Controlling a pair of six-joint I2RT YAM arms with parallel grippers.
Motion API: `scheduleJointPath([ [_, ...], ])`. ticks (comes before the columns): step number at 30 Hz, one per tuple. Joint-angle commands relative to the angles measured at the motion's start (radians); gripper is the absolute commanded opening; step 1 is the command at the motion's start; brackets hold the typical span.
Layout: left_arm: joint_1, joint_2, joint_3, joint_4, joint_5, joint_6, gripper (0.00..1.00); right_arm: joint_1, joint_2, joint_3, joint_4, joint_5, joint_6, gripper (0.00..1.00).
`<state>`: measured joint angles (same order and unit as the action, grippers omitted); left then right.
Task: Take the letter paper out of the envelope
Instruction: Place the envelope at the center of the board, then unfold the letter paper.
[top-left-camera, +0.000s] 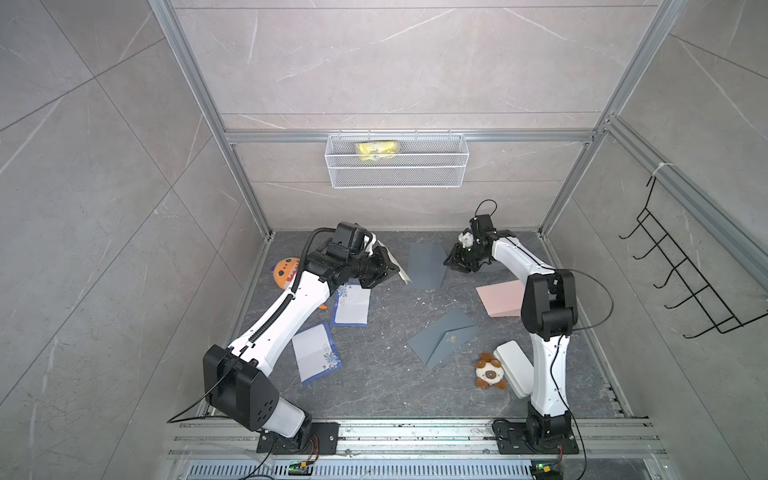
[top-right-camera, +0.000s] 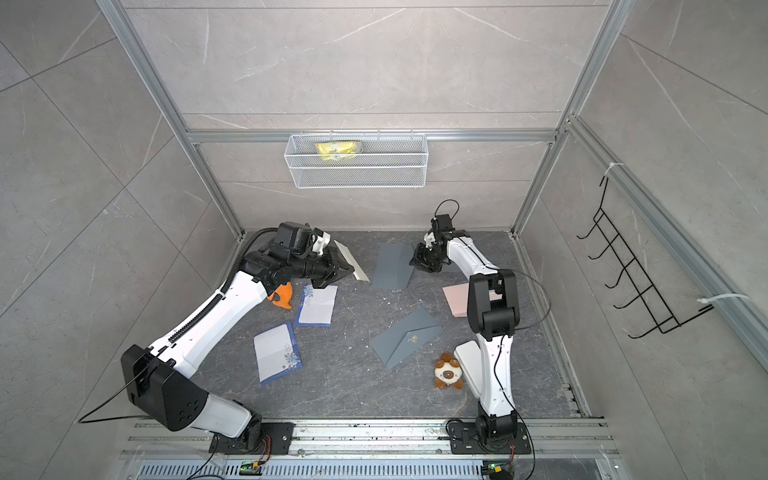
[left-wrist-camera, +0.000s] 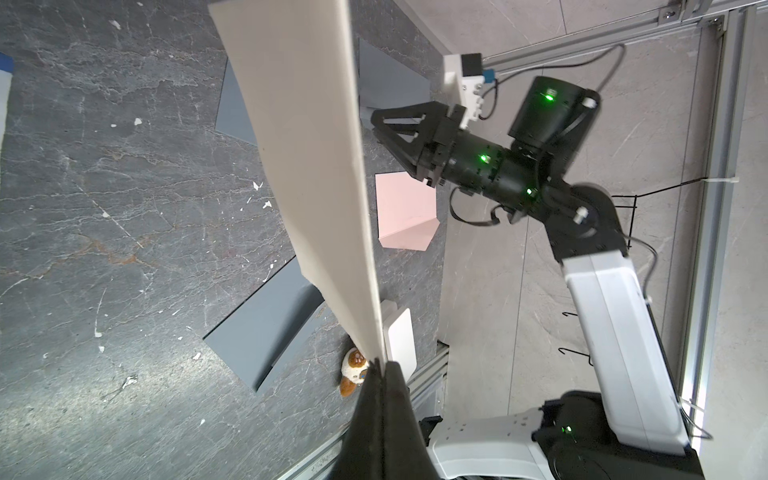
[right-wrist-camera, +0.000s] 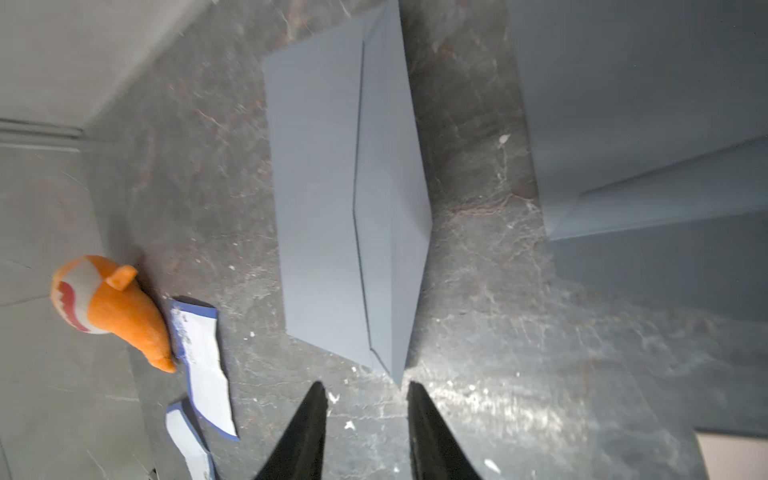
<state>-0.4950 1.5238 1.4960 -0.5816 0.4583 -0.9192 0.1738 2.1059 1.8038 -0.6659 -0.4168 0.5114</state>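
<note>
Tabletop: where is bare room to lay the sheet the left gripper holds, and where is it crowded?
Roomiest: the front middle of the tabletop, bordered by the nearer flowered sheet, the nearer grey envelope and the brown plush. A narrower strip runs between the farther flowered sheet and the farther grey envelope. Crowded: around the pink envelope and white box.

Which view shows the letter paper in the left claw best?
The left wrist view: the letter paper fills it, pinched in the left claw. Both top views show only a sliver; the right wrist view, none.
</note>
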Motion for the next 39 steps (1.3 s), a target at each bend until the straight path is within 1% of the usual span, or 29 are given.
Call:
scheduleJointPath([
  [1, -0.001, 0.023, 0.065, 0.003, 0.053, 0.019, 0.0, 0.006, -0.221, -0.135, 0.125, 0.032, 0.174, 0.38],
  [3, 0.002, 0.043, 0.09, 0.015, 0.071, 0.011, 0.0, 0.006, -0.338, -0.254, 0.238, -0.001, 0.305, 0.4],
  [7, 0.002, 0.09, 0.158, 0.045, 0.105, -0.012, 0.0, 0.007, -0.555, -0.495, 0.451, -0.056, 0.576, 0.5],
  [10, 0.001, 0.125, 0.204, 0.08, 0.13, -0.044, 0.0, 0.011, -0.681, -0.622, 0.523, -0.074, 0.714, 0.54],
  [14, 0.001, 0.165, 0.233, 0.171, 0.162, -0.114, 0.0, 0.059, -0.82, -0.776, 0.622, -0.035, 0.871, 0.61],
  [17, -0.012, 0.191, 0.254, 0.208, 0.172, -0.144, 0.0, 0.119, -0.875, -0.865, 0.737, 0.038, 0.97, 0.63],
  [21, -0.032, 0.21, 0.271, 0.218, 0.174, -0.155, 0.0, 0.16, -0.874, -0.896, 0.841, 0.106, 1.008, 0.64],
  [29, -0.062, 0.21, 0.264, 0.233, 0.155, -0.167, 0.0, 0.176, -0.771, -0.882, 0.975, 0.115, 1.049, 0.64],
  [39, -0.071, 0.198, 0.243, 0.238, 0.148, -0.17, 0.0, 0.184, -0.699, -0.85, 1.03, 0.115, 1.07, 0.62],
])
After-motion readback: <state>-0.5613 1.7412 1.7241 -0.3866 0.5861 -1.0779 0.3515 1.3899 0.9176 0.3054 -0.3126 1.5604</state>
